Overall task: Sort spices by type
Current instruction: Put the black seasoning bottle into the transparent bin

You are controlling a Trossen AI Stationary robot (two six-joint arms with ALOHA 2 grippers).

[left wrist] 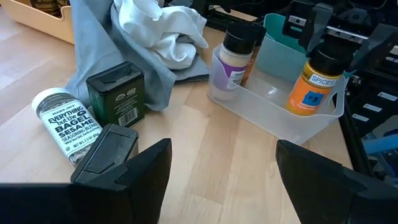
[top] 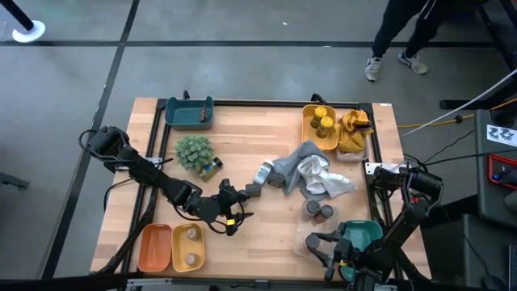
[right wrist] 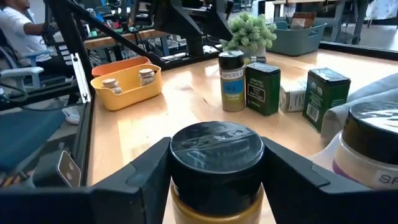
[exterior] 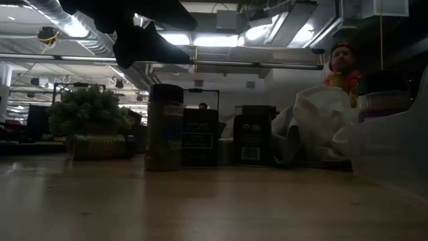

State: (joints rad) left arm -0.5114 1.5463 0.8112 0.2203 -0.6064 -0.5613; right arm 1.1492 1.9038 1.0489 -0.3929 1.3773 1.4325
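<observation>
At the left front corner an orange bin point(top: 153, 247) and a yellow bin point(top: 187, 247) sit side by side; the yellow one holds two small jars point(top: 191, 234). Just behind them the left gripper point(top: 232, 212) hovers over bare wood, fingers apart, nothing between them. A dark green tin point(left wrist: 117, 93) stands ahead of it, beside a white-labelled sesame jar point(left wrist: 65, 123) lying on its side, both at the edge of the grey cloth point(top: 289, 171). The green plant ball point(top: 194, 151) sits left of centre, with a teal bin point(top: 189, 112) at the back edge.

Right of centre, a white cloth point(top: 323, 179) lies on the grey one. A clear bin point(left wrist: 273, 112) holds a white-bodied jar point(left wrist: 234, 55). At the back right, a yellow bin point(top: 320, 126) holds yellow-lidded jars point(top: 323, 120).

At the right front, the right gripper point(right wrist: 216, 163) is clamped on a black-lidded jar point(right wrist: 216, 186) with an orange-yellow body, near a teal bin point(top: 361, 235).
</observation>
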